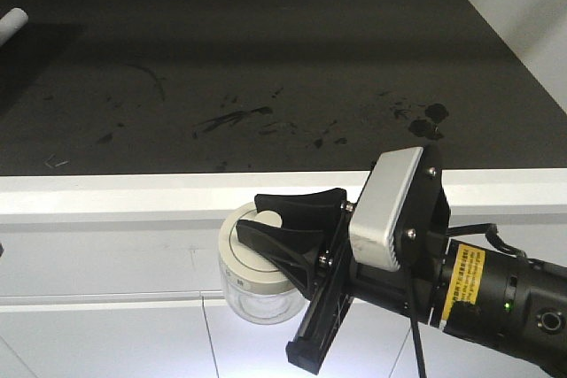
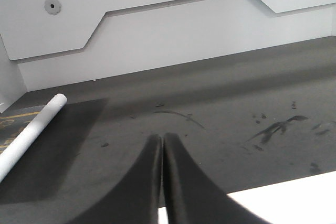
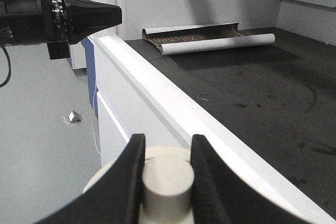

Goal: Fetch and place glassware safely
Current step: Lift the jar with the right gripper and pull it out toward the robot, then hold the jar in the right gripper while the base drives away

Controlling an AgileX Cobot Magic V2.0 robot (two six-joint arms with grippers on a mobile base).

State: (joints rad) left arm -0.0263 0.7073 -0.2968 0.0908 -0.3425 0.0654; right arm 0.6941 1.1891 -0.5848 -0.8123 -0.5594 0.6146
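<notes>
The glass jar (image 1: 257, 297) hangs in front of the white cabinet face, just below the white front edge (image 1: 133, 192) of the counter, not on the dark countertop (image 1: 266, 59). Its cream-white lid (image 1: 232, 252) is seated on top, and the central knob (image 3: 168, 184) faces up. You can tell from the front view that the jar's base rests on nothing.

The right gripper (image 3: 168, 156) reaches in from the lower right. Note its black fingers (image 3: 131, 177): one stands on each side of the knob and both press against it, so the gripper is clamped on the lid's knob. The fingers overlap the top of the lid.

The left gripper (image 2: 161, 140) hangs in front of the counter, well apart from the jar. Its two fingers are pressed together with nothing between them. In the right wrist view you see it in front of the counter's front edge.

A white paper tube (image 2: 31, 129) lies on the countertop at the far left, near the white back panel (image 2: 168, 30). Dark scuff marks (image 1: 232, 118) are scattered across the middle of the countertop.
</notes>
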